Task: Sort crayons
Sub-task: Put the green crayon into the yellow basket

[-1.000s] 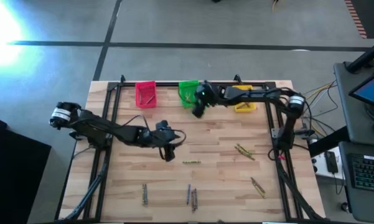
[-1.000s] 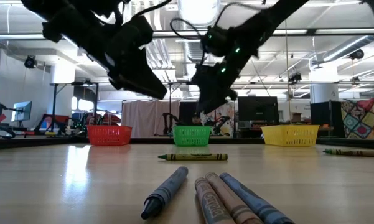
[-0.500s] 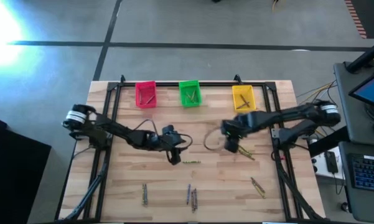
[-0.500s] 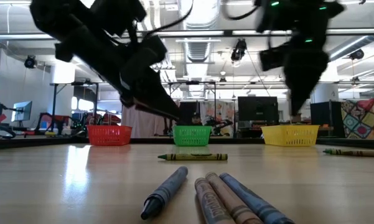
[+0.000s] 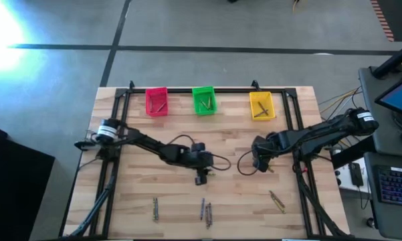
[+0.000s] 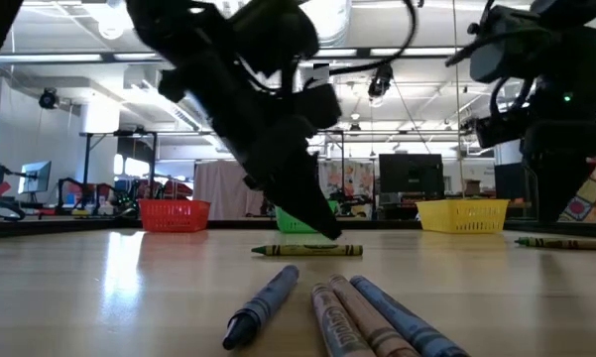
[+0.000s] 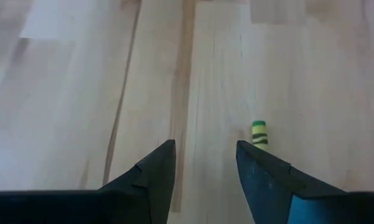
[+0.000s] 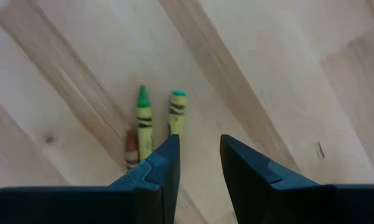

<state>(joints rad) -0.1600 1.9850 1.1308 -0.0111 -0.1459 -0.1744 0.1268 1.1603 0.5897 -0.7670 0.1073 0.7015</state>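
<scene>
**Both grippers low over loose crayons, nothing pinched**

We see the wood-plank table (image 5: 140,181) w/ a black frame round it. Left gripper (image 5: 201,179) sits mid-table, right at a green crayon (image 6: 307,250) lying flat; in the low view the arm's dark bulk blocks most of the green bin behind it. Its wrist view shows the fingers (image 7: 154,177) spread, bare wood between them, and the crayon's striped end (image 7: 259,132) just beside one finger, not inside the gap.

Right gripper (image 5: 261,164) hangs on the right half, over a small cluster: two yellow-green crayons (image 8: 144,127) side by side plus a brown one (image 8: 131,148) tucked against them. Jaws stand part-way apart, empty; the cluster lies just off one finger, partly hidden by it.

Other crayons: a blue-grey & brown group (image 5: 205,211) near the front edge, a pair front-left (image 5: 155,209), another front-right (image 5: 277,199).

Bins along the far edge, mesh-walled plastic: pink bin (image 5: 156,102), green bin (image 5: 203,100), yellow bin (image 5: 261,106), each w/ at least one crayon inside; colours there too small to tell.
</scene>
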